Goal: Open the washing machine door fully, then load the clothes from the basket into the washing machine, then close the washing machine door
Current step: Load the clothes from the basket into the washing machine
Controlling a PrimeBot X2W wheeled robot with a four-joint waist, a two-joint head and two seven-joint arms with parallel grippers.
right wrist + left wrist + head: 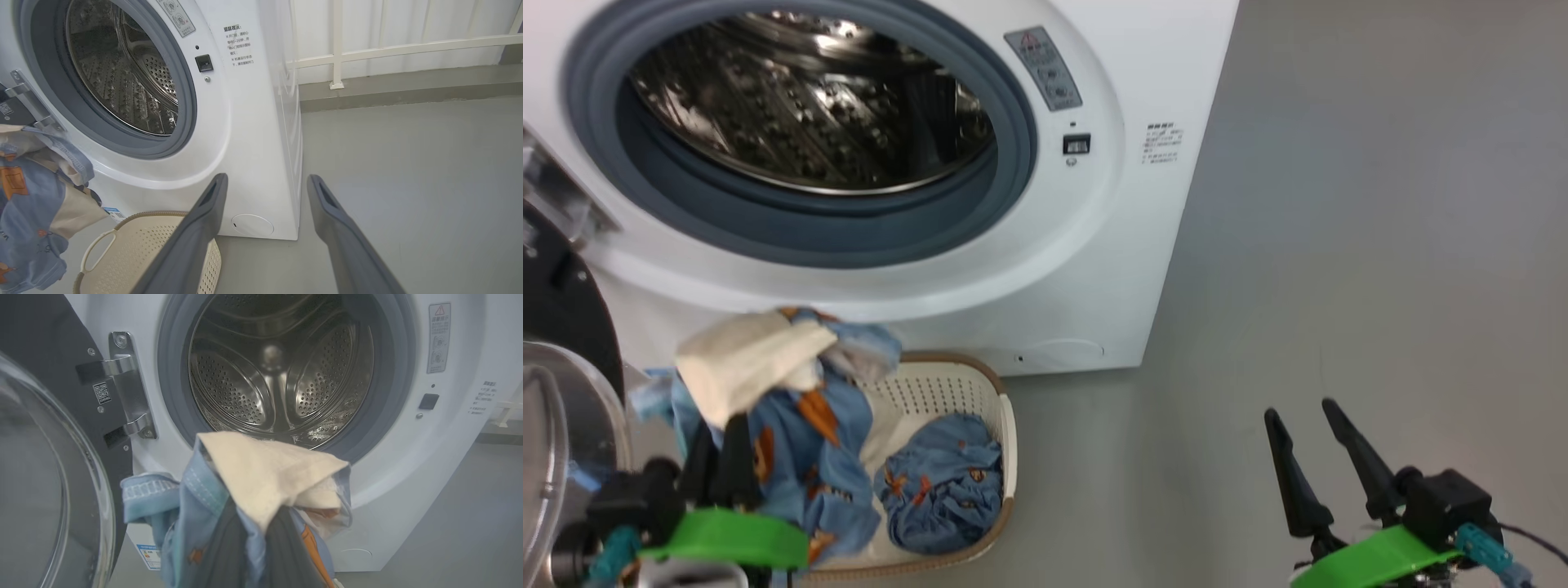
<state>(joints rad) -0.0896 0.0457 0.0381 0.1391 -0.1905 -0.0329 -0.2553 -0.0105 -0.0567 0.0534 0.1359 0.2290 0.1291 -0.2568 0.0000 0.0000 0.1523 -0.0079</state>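
A grey warning sticker [439,337] bearing a red triangle sign stood on the washing machine [253,134] front. Printed Chinese text [238,45] beside it was headed "温馨提示". A QR-code sticker [101,393] sat on the door [49,355], its small print unreadable.

The door [41,477] runs off the left edge in the head and left wrist views; the drum [809,106] is cut at its top by the head view's upper edge. On the left gripper [719,445] the fingertips are buried in the clothes [792,408]; these also hide the left half of the basket [947,384] and part of the label [149,555]; the print [1164,143] on the machine [1094,269] is too small to read.
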